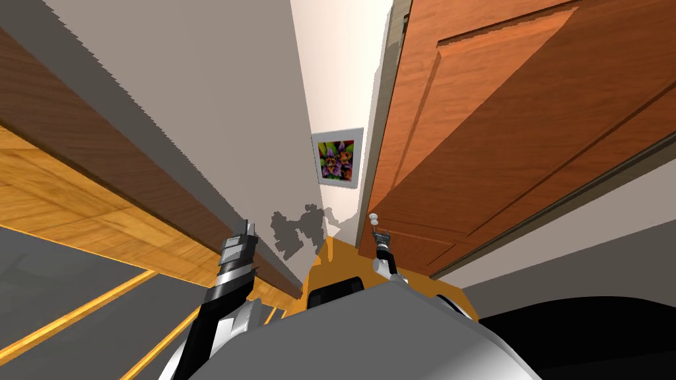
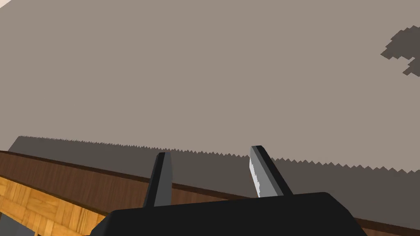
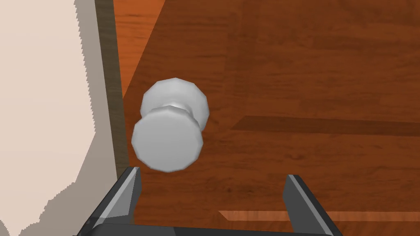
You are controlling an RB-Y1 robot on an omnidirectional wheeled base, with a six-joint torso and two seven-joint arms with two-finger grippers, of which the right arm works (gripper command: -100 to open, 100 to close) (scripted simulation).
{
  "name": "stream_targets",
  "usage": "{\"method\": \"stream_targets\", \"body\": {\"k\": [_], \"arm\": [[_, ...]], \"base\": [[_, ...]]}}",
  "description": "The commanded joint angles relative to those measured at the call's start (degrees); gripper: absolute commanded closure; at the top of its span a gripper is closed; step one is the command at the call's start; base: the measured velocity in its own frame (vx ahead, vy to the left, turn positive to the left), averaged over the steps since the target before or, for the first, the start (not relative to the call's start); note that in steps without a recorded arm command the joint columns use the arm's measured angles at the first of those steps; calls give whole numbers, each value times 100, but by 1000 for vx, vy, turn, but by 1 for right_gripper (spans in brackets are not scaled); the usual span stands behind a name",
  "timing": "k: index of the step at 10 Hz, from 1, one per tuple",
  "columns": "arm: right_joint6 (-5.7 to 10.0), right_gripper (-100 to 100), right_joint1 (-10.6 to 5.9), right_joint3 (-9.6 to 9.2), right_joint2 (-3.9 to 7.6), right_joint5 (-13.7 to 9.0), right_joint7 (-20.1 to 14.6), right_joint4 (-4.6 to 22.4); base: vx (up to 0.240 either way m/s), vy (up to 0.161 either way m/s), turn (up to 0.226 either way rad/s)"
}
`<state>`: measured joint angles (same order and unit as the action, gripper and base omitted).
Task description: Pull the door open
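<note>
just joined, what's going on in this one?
The right gripper is up at the brown wooden door, fingers open, aimed at its grey knob. The knob sits just ahead of the fingertips, off toward one finger rather than centred, and it is not yet gripped. The left gripper is open too, facing a plain grey-brown wall and holding nothing.

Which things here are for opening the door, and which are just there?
For the job: door, knob, right gripper, open, near the knob.
Just there: picture, wall, floor, left gripper, open, facing the wall.
</note>
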<state>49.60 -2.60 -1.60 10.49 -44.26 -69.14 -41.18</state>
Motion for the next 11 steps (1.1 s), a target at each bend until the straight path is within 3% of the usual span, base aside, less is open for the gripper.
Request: {"method": "stream_targets", "body": {"k": [1,3,4,5,10,11], "arm": [[-31,-100,55,-19,138,1,-161,-7],[-58,-100,114,-51,345,6,-394,31],[-50,-100,134,-45,275,8,-307,-19],[-50,100,134,-45,275,8,-307,-19],[-50,100,134,-45,275,8,-307,-19],[-71,100,173,-141,338,45,-423,-32]], "base": [[200,13,57],[189,-9,194],[77,-13,41],[-9,3,-23],[-14,4,2],[-155,8,-71]]}}
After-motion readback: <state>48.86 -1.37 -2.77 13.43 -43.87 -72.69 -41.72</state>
